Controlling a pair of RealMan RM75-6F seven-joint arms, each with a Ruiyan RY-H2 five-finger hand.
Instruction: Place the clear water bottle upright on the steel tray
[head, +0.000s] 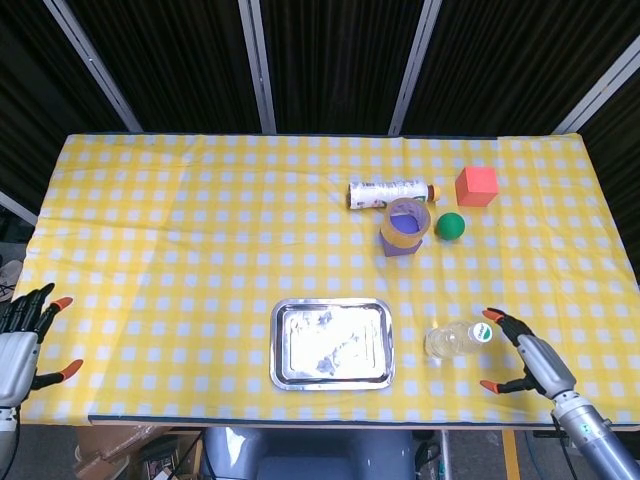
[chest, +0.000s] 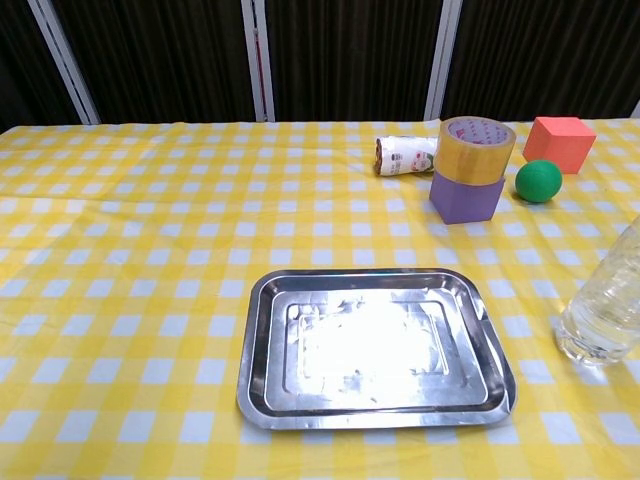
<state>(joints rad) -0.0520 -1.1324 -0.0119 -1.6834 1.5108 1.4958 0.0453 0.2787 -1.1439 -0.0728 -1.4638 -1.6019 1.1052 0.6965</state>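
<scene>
A clear water bottle (head: 455, 340) stands upright just right of the steel tray (head: 332, 344) — long axis vertical, green cap (head: 484, 332) up. The right hand (head: 530, 360) hovers just beyond the bottle's far side from the tray, fingers spread wide, holding nothing. The left hand (head: 22, 340) — well to the tray's left — is also spread and empty.
</scene>
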